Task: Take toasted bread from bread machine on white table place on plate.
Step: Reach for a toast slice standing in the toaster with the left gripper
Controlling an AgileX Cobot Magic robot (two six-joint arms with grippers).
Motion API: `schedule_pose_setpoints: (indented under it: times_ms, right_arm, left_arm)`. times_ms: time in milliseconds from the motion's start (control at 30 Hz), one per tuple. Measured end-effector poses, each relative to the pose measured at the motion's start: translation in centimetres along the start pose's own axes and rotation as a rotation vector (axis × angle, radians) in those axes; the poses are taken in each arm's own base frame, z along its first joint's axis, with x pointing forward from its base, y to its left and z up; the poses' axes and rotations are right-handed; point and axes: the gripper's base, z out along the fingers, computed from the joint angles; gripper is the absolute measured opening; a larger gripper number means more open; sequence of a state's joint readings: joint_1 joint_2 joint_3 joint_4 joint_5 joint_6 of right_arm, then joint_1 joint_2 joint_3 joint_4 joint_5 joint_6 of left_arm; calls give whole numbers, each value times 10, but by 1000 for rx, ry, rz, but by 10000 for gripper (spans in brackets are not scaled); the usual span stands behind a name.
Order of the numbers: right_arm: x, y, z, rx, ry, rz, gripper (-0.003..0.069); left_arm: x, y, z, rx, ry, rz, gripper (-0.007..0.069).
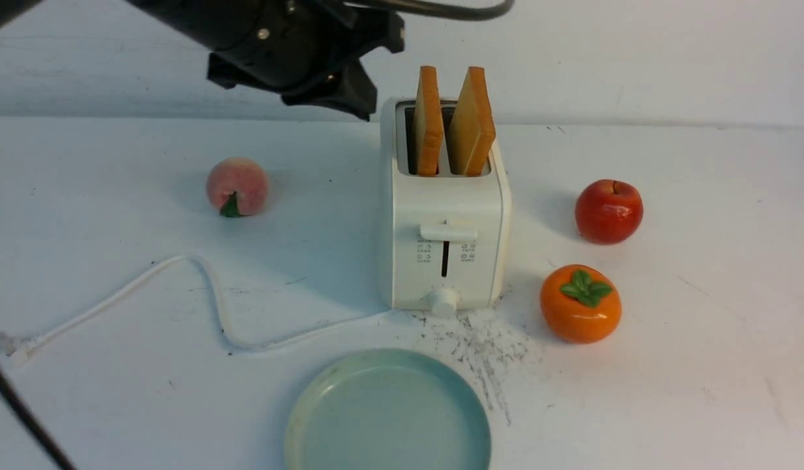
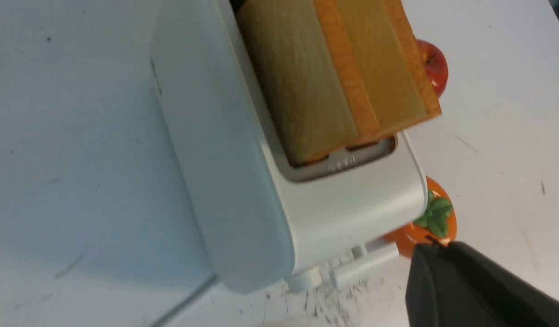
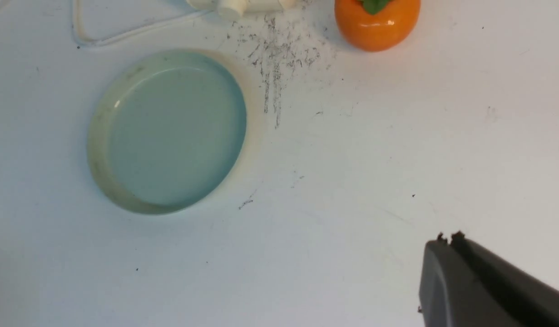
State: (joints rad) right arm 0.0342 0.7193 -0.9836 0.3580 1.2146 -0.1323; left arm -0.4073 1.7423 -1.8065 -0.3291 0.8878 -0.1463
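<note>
The cream-white bread machine (image 1: pixel 444 215) stands mid-table with two slices of toasted bread (image 1: pixel 470 124) upright in its slots, the right slice leaning. In the left wrist view the bread (image 2: pixel 306 77) and the bread machine (image 2: pixel 243 181) fill the picture. My left gripper (image 1: pixel 361 101) hangs above the table just left of the bread machine's top, clear of the bread; its fingers (image 2: pixel 436 247) are pressed together and empty. The mint-green plate (image 1: pixel 310 405) lies bare in front. My right gripper (image 3: pixel 448 238) is shut and empty over bare table right of the plate (image 3: pixel 102 150).
On the white table (image 1: pixel 702 365) a peach (image 1: pixel 237 186) lies left of the bread machine, a red apple (image 1: pixel 609 211) and an orange persimmon (image 1: pixel 580 303) to its right. The white cord (image 1: pixel 212 300) loops to the left front. Black scratch marks (image 1: pixel 483 346) lie by the plate.
</note>
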Motion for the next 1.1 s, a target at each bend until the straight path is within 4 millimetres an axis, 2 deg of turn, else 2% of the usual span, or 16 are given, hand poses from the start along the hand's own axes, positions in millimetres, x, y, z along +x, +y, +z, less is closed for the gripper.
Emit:
schedule_pose_setpoints:
  times_ms: [133, 167, 200, 233, 300, 333, 367, 500, 700, 800, 900, 933, 967, 1000, 1033, 1100]
  right_arm:
    - [0, 0, 0, -1, 0, 0, -5]
    - [0, 0, 0, -3, 0, 1, -4]
    - [0, 0, 0, -4, 0, 1, -4]
    - [0, 0, 0, -5, -1, -2, -3]
    - [0, 1, 0, -7, -1, -13, -2]
    - [0, 1, 0, -7, -1, -14, -2]
    - [0, 1, 0, -7, -1, -25, -1]
    - [0, 1, 0, -7, -1, -27, 1]
    - [0, 1, 0, -7, -1, -28, 3]
    - [0, 1, 0, -8, -1, -27, 6]
    - [0, 1, 0, -8, -1, -27, 8]
    - [0, 1, 0, -8, -1, -27, 8]
    - [0, 1, 0, -8, -1, -27, 10]
    - [0, 1, 0, -8, -1, -27, 11]
    - [0, 1, 0, -8, -1, -27, 12]
    - [0, 1, 0, -8, -1, -27, 12]
  left_arm:
    - [-9, -8, 37, 9, -1, 42, 126]
    - [-11, -11, 45, 10, -11, 57, 176]
    - [-11, -11, 47, 8, -8, 58, 176]
    - [-12, -12, 60, -2, -21, 82, 247]
    - [-14, -11, 74, -28, -43, 115, 328]
    - [-14, -10, 75, -30, -46, 116, 335]
    - [-15, -6, 85, -53, -62, 124, 382]
    - [-13, 4, 104, -86, -74, 129, 428]
    - [-10, 7, 120, -71, -72, 106, 428]
    - [-8, 10, 126, -74, -65, 106, 397]
    - [-6, 13, 130, -98, -49, 121, 292]
    - [-6, 13, 130, -99, -49, 122, 281]
    - [-4, 15, 130, -117, -35, 124, 175]
    - [-5, 15, 129, -128, -32, 123, 108]
    - [-5, 15, 128, -133, -30, 120, 81]
    - [-7, 14, 124, -138, -26, 112, 88]
